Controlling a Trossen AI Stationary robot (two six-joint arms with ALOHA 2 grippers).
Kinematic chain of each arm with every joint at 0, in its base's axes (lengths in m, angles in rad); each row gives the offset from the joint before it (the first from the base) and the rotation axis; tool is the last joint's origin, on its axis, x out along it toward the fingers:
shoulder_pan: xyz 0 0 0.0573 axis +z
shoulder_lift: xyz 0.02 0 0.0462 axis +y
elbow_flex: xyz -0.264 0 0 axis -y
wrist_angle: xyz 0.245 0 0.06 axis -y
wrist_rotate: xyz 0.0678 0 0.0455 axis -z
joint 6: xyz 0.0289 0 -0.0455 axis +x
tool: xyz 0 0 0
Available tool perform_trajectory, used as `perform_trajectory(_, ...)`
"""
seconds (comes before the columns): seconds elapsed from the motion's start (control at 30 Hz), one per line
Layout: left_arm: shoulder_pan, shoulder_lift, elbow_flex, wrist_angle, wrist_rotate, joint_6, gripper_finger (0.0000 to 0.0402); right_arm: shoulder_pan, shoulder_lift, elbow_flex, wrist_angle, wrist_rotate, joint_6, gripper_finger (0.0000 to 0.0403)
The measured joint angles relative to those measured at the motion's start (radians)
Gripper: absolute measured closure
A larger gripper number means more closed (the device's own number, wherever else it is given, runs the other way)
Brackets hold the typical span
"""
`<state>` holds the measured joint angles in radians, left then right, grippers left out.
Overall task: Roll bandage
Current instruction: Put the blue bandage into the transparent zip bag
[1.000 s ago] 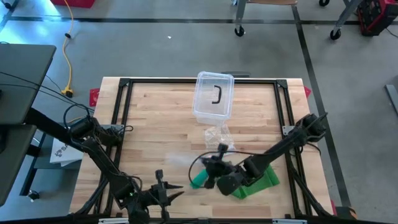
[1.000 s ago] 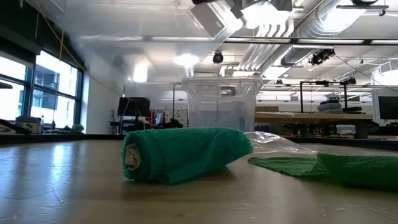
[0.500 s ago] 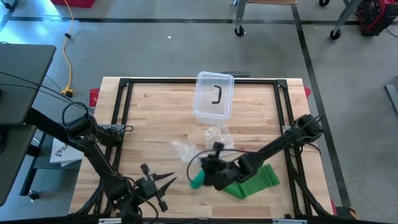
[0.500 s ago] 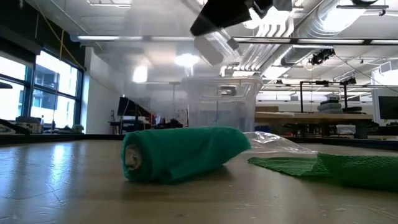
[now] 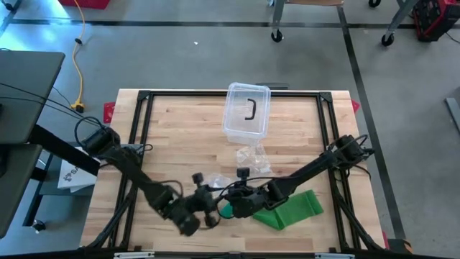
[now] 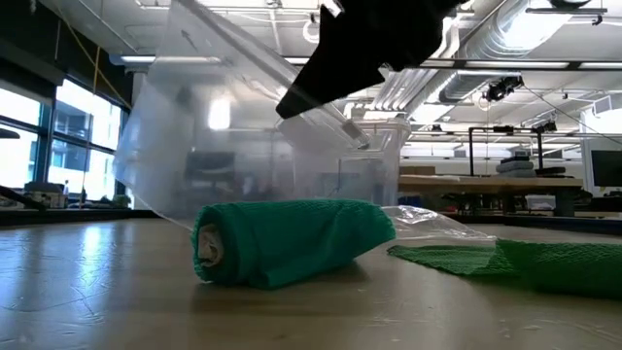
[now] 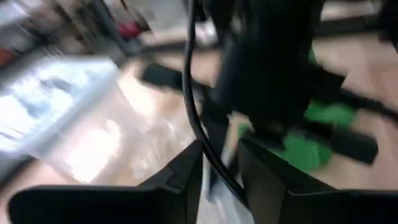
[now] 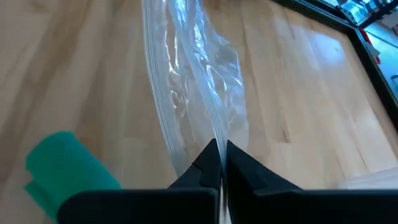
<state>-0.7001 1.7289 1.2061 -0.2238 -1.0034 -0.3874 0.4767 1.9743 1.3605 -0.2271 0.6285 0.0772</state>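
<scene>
A big workshop with bare ceiling pipes, lamps and tall windows lies beyond a pale wooden tabletop edged by a black frame.

Toward the tabletop's near edge lies a green bandage, most of it wound into a fat roll on its side, one open end showing in the low view. A separate, darker green cloth lies flat on the wood beside the roll. From above, the roll is mostly covered by the arms, and the flat cloth spreads out on the right arm's side.

The right hand is clenched on the edge of a clear plastic bag; its two dark fingers meet with the film pinched between them. In the low view the bag hangs as a wide see-through sheet above and behind the roll.

The left hand is held up, just beside the right hand and next to the roll. Its fingers stand a little apart in its own blurred view, and whether they grip anything cannot be told.

Farther back, a clear plastic tub with a dark handle stands near the far edge, with a second crumpled clear bag just in front of it.
</scene>
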Motion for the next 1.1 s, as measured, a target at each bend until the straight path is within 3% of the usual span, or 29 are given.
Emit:
perform_trajectory(0.1, 0.044, 0.0, 0.0, -0.121, 0.095, -0.106, 0.0282, -0.001, 0.0, 0.0, 0.002, 0.01, 0.0, 0.0403)
perform_trajectory(0.3, 0.06, -0.001, 0.003, -0.195, 0.139, -0.136, 0.0255, 0.002, 0.001, 0.0, -0.019, 0.013, 0.024, 0.0403)
perform_trajectory(0.53, 0.005, -0.057, -0.001, -0.329, 0.046, -0.22, 0.0252, 0.001, -0.001, 0.0, -0.125, 0.06, 0.174, 0.0403)
perform_trajectory(0.77, -0.003, -0.073, -0.002, -0.413, 0.023, -0.28, 0.0252, 0.001, -0.002, 0.0, -0.098, 0.05, 0.158, 0.0403)
perform_trajectory(0.9, 0.007, -0.074, -0.001, -0.39, 0.026, -0.286, 0.0252, 0.001, -0.003, 0.0, -0.061, 0.043, 0.131, 0.0403)
perform_trajectory(1.1, 0.025, -0.071, -0.001, -0.285, 0.094, -0.162, 0.0252, -0.003, -0.003, 0.0, -0.03, 0.019, 0.124, 0.0403)
